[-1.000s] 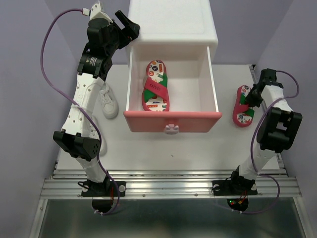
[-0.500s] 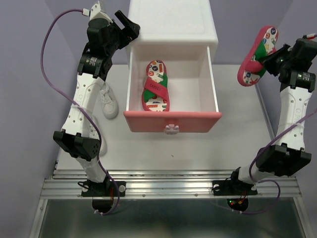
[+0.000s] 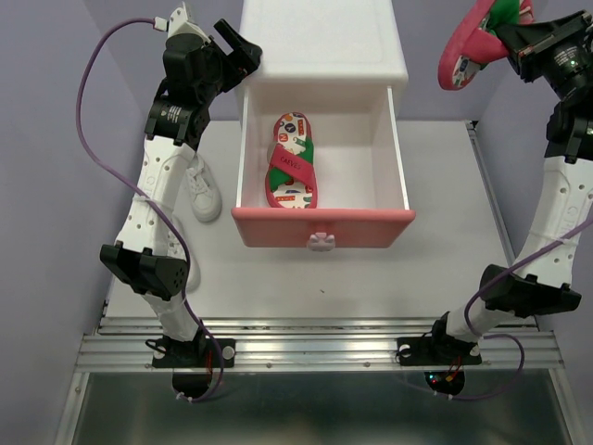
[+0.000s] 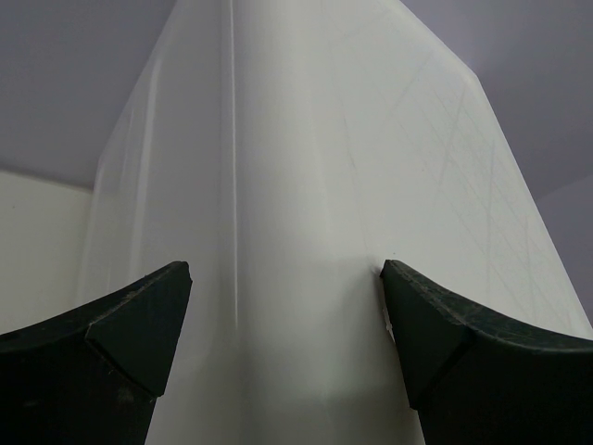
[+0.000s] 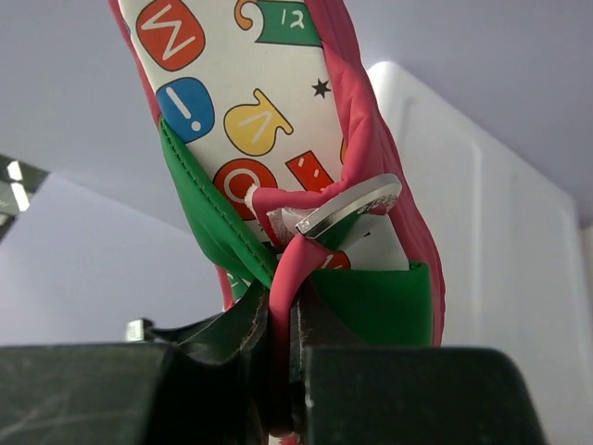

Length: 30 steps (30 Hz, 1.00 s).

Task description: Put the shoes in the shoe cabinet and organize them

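Red flip-flop point(image 3: 463, 51) is dangling by its strap point(image 5: 281, 264) from the clamped right end effector point(image 5: 283, 324); next it needs lowering into the open drawer point(image 3: 322, 228).

Left gripper point(image 3: 239, 48) wide open; right gripper point(image 3: 515, 37) clamped shut, arm stretched high.

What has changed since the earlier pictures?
The right gripper, shut on the strap of the second flip-flop, lifted it off the table and carried it up and back, beside the cabinet. Unchanged: left gripper open at the cabinet's side, one flip-flop in the open drawer, white sneaker on the table.
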{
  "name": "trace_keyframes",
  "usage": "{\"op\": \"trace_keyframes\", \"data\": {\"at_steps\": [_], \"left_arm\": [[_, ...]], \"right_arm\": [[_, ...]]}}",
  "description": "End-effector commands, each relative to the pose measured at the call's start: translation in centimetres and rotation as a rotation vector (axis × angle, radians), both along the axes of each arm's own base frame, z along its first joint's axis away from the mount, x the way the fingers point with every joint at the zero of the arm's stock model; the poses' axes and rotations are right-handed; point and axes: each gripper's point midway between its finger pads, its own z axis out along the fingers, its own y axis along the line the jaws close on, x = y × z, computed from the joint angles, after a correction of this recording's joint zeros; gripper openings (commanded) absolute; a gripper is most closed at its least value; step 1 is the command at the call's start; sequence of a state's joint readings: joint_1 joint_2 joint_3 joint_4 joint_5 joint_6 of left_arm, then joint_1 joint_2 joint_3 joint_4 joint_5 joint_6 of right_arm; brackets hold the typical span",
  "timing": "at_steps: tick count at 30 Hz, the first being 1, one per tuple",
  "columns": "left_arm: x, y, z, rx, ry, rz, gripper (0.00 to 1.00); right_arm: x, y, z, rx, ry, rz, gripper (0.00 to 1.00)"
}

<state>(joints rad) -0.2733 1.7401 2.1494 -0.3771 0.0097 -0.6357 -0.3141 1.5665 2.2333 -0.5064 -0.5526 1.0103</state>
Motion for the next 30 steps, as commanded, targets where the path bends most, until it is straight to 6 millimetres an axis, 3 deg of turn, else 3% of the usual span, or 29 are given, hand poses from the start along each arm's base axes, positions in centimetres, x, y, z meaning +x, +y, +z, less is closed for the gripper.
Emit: {"op": "trace_keyframes", "data": {"at_steps": [1, 11, 12, 14, 15, 17, 23, 28, 30], "left_arm": [[1.1, 2.1, -12.5, 0.19, 0.351, 0.066, 0.94], [1.6, 1.9, -12.6, 0.166, 0.352, 0.073, 0.94], [1.6, 1.9, -12.5, 0.167, 0.351, 0.073, 0.94], [1.6, 2.1, -12.4, 0.167, 0.349, 0.077, 0.94], [1.7, 2.1, -12.2, 0.165, 0.346, 0.079, 0.94], [1.7, 2.0, -12.3, 0.161, 0.349, 0.08, 0.94], [1.8, 2.1, -12.2, 0.148, 0.35, 0.091, 0.94], [1.7, 2.0, -12.0, 0.138, 0.348, 0.095, 0.94], [1.7, 2.1, -12.0, 0.138, 0.348, 0.098, 0.94]], "right_arm": [[-5.3, 5.6, 8.6, 0.033, -0.264, 0.242, 0.01], [-7.1, 14.5, 6.6, -0.015, -0.22, 0.461, 0.01], [-7.6, 16.2, 6.2, -0.024, -0.216, 0.509, 0.01], [-7.8, 17.4, 5.6, -0.027, -0.188, 0.524, 0.01], [-8.0, 18.5, 4.3, -0.055, -0.152, 0.541, 0.01], [-8.0, 19.3, 2.7, -0.073, -0.103, 0.545, 0.01], [-11.1, 23.4, -0.5, -0.169, -0.06, 0.673, 0.01], [-11.8, 24.3, -4.7, -0.26, 0.032, 0.713, 0.01], [-12.7, 24.6, -5.5, -0.281, 0.04, 0.749, 0.01]]}}
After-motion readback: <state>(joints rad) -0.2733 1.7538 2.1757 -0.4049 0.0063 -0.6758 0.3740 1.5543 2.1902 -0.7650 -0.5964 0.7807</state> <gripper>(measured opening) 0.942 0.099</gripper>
